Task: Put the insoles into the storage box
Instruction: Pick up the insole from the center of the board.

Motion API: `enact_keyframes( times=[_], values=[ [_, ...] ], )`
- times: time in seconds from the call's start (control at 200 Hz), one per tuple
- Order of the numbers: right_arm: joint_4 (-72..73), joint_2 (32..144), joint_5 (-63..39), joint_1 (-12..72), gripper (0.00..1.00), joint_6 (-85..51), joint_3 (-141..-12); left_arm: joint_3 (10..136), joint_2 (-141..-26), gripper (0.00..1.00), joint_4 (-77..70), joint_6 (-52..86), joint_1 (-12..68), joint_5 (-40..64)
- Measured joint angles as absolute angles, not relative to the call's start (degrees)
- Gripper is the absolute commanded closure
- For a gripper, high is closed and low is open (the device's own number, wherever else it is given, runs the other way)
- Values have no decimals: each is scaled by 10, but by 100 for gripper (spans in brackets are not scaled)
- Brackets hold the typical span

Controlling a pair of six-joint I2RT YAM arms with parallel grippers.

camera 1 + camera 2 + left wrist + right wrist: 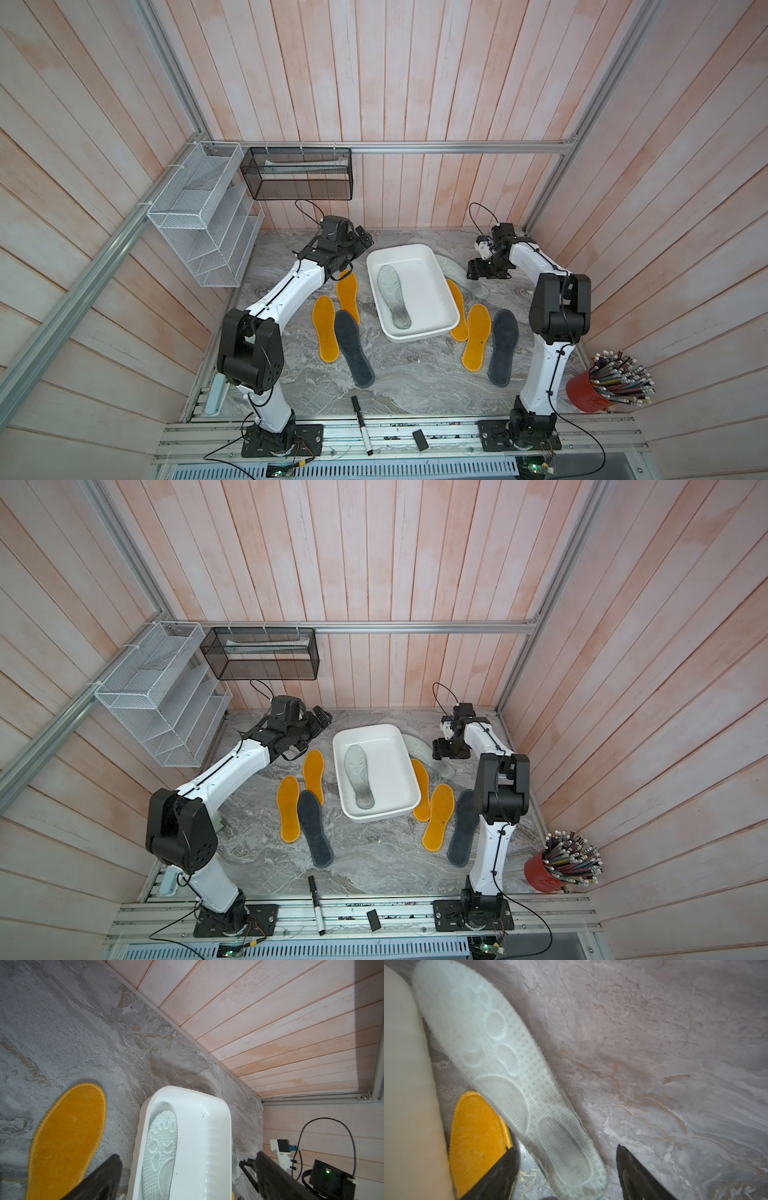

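Note:
The white storage box (428, 291) stands mid-table with one pale embossed insole (394, 296) lying in it. A second pale insole (508, 1076) lies on the table just right of the box. My right gripper (565, 1148) is open, its fingers either side of that insole's heel without touching it. My left gripper (188, 1156) hovers open over the box's far left corner (226, 1126), holding nothing. Yellow insoles (348, 295) (325, 328) and a dark grey one (354, 349) lie left of the box. Two more yellow (458, 309) (476, 336) and a dark grey (503, 347) lie right.
A white wire rack (203, 216) and a black mesh basket (299, 174) hang on the back left walls. A red cup of pencils (611, 382) stands at the front right. A marker (361, 424) and a small black block (420, 439) lie at the front edge.

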State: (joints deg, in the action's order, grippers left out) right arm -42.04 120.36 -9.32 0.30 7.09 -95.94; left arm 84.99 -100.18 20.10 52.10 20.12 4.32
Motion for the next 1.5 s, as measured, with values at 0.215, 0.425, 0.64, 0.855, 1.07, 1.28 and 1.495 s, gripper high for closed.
enact_keyframes(
  times=[0.215, 0.425, 0.64, 0.855, 1.07, 1.28, 1.495],
  values=[
    [-420, 1212, -86, 1, 25, 86, -960, 848, -1002, 0, 201, 521, 196, 49],
    [-420, 1226, -79, 3, 27, 92, -959, 848, -1002, 0, 201, 521, 194, 58],
    [-417, 1227, -68, 11, 27, 94, -947, 848, -1004, 0, 201, 521, 194, 62],
    [-405, 1227, -69, 16, 27, 107, -919, 848, -1009, 0, 201, 521, 194, 69],
    [-394, 1213, -76, 16, 29, 110, -896, 848, -1009, 0, 201, 521, 194, 71],
    [-382, 1185, -94, 15, 43, 104, -854, 848, -1009, 0, 201, 521, 194, 71],
    [-373, 1165, -111, 15, 60, 91, -824, 848, -1010, 0, 201, 521, 193, 73]
  ],
)
